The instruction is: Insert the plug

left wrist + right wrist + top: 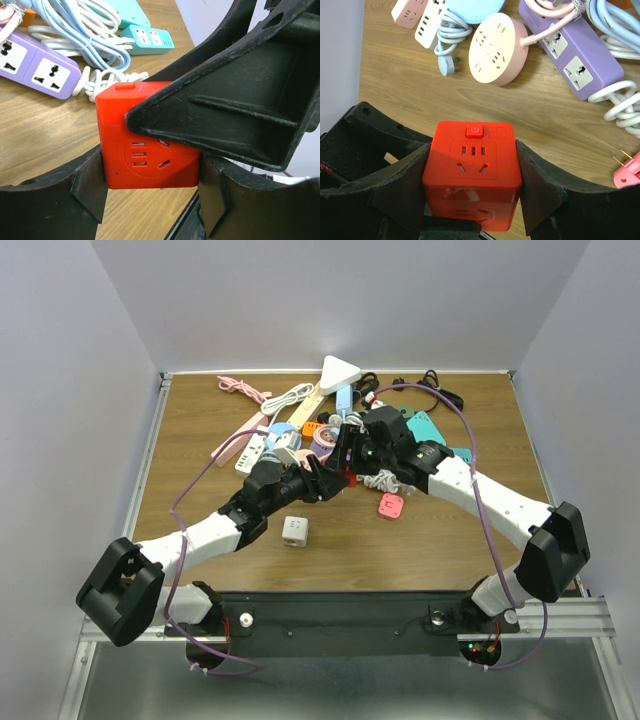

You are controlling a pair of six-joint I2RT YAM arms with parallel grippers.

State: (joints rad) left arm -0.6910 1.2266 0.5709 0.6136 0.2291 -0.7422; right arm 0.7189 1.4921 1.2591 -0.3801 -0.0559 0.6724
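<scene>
Overhead: we see both arms meeting mid-desk [420,550] at a red cube socket [347,478].

Left wrist: left pincer [152,192] grips the cube's sides.

Right wrist: right pincer [472,187] clamps it too; purple strip [570,62] beyond.

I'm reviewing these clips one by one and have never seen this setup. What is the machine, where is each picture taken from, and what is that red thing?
Two robot arms are bolted at the near edge of a wooden table. The wide picture looks down from above and behind them; the other two come from cameras on each wrist. Both grippers, left gripper and right gripper, are closed on the same red plastic socket cube, which has a power button on one face. On the table lie many power strips and cables, among them a purple power strip, a round pink socket hub, a small white socket cube and a pink plug.
</scene>
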